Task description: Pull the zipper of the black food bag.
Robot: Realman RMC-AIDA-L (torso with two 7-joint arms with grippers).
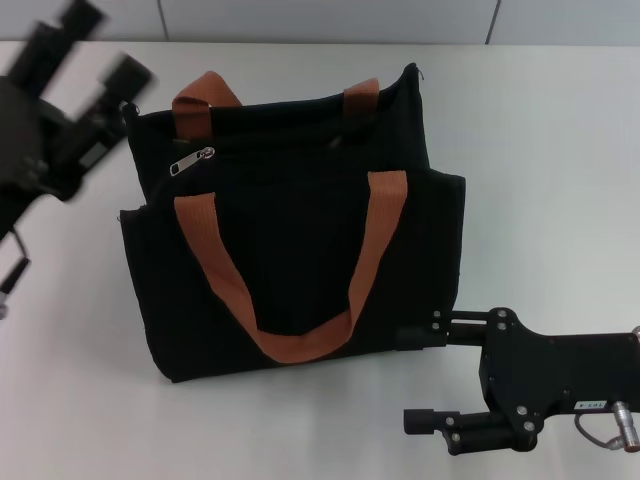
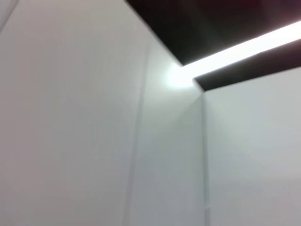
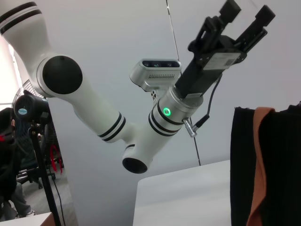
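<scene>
The black food bag point(image 1: 290, 250) stands upright in the middle of the white table, with orange-brown handles point(image 1: 300, 340). The silver zipper pull point(image 1: 193, 160) lies on the zip line near the bag's upper left corner. My left gripper point(image 1: 108, 42) is raised in the air to the left of that corner, open and empty; the right wrist view also shows it point(image 3: 247, 14) open, pointing up. My right gripper point(image 1: 425, 372) is open and empty low by the bag's lower right corner, its upper finger point(image 1: 440, 325) close to the bag. The bag's side point(image 3: 282, 165) shows in the right wrist view.
The white table point(image 1: 540, 150) stretches to the right of and behind the bag. The left wrist view shows only a wall and ceiling point(image 2: 94, 141). A dark stand point(image 3: 42, 174) is off the table in the background.
</scene>
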